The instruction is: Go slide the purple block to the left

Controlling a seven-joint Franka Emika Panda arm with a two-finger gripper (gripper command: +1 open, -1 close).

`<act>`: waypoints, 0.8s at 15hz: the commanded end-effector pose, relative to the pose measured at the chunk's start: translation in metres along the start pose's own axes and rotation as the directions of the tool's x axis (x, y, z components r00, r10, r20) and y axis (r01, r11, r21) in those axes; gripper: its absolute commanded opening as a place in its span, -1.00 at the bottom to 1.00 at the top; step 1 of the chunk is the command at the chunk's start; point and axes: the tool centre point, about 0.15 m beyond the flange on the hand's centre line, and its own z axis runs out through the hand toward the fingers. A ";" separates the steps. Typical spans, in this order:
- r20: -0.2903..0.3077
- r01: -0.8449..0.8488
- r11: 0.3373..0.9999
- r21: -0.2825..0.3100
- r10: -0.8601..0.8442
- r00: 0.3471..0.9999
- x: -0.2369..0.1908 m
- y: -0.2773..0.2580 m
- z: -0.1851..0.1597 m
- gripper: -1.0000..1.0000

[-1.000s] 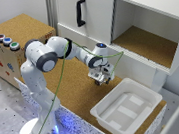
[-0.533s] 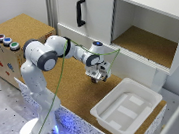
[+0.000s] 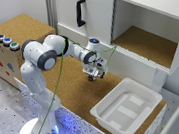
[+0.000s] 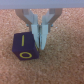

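The gripper [image 3: 94,75] is sitting no lower but a little further toward the exterior view's left than in the frames from the preceding second. It is still low over the table surface, near the front edge of the cabinet [image 3: 137,38] and apart from the white tray [image 3: 125,107]. This is suggesting that the slide is already under way.

In the wrist view, the gripper [image 4: 39,42] is showing its two pale fingers drawn close together, with only a narrow gap between the tips and nothing held in it. The fingers are functioning as a single pushing edge rather than as a clamp.

The purple block [image 4: 23,46] is lying on the cork just beside the fingertips, with its near side touching or almost touching one finger; the exact contact cannot be confirmed. The block is appearing very dark, almost navy, and cube-like, with yellow markings on two visible faces: a short bar on the upper face and a ring on the front face. It is sitting flat and square on the table. In the exterior view the block is visible just below the gripper fingers.

The block is probably already displaced to the left.
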 end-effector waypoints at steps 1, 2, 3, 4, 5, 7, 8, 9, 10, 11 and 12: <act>0.027 -0.068 0.998 0.012 0.068 0.997 0.013 -0.042 0.010 -1.00; 0.033 -0.080 0.997 0.007 0.080 0.996 0.014 -0.058 0.013 -1.00; 0.041 -0.096 0.995 0.013 0.095 0.995 0.014 -0.072 0.013 -1.00; 0.044 -0.100 0.995 0.009 0.099 0.994 0.014 -0.084 0.013 -1.00; 0.047 -0.104 0.995 0.004 0.103 0.994 0.013 -0.094 0.012 -1.00; 0.065 -0.125 0.992 -0.016 0.125 0.990 0.005 -0.113 0.009 -1.00; 0.068 -0.140 0.990 -0.023 0.141 0.988 0.001 -0.116 0.006 -1.00; 0.056 -0.163 0.986 -0.030 0.165 0.985 -0.002 -0.120 0.000 -1.00; 0.028 -0.191 0.980 -0.056 0.193 0.981 -0.004 -0.122 -0.008 -1.00; -0.004 -0.229 0.970 -0.074 0.230 0.973 -0.006 -0.119 -0.017 -1.00; -0.022 -0.254 0.962 -0.097 0.253 0.967 -0.007 -0.117 -0.024 -1.00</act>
